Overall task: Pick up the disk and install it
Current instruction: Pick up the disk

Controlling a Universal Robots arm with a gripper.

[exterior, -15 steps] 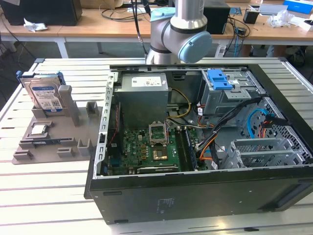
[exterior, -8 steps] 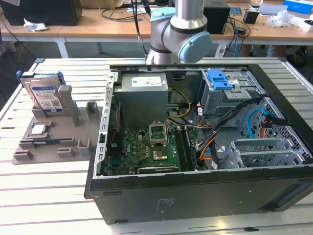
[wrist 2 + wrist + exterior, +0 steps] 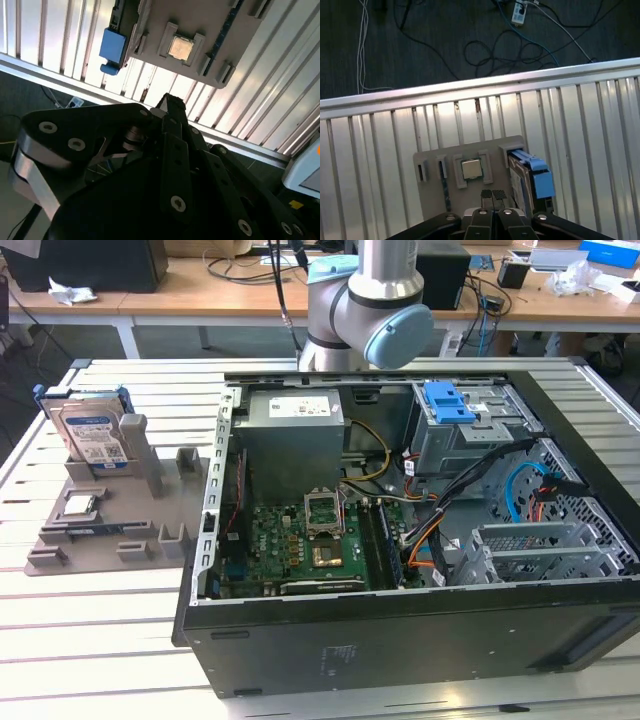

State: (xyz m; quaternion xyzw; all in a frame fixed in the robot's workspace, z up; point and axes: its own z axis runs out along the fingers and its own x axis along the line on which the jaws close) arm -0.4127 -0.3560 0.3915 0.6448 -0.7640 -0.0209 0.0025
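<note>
Overhead, the closed, empty pincer (image 3: 493, 195) hangs above the processor chip (image 3: 471, 169) beside the disk (image 3: 529, 179).

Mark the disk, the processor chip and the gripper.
disk (image 3: 92, 436): exterior view, on its white-and-blue label.
processor chip (image 3: 471, 169): first wrist view, centre of its silver top.
gripper (image 3: 493, 194): first wrist view, midway between its fingertips.

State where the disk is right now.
In the exterior view the disk stands on edge in the grey holder tray at that view's left, apart from the open computer case, with the processor chip just in front.
</note>
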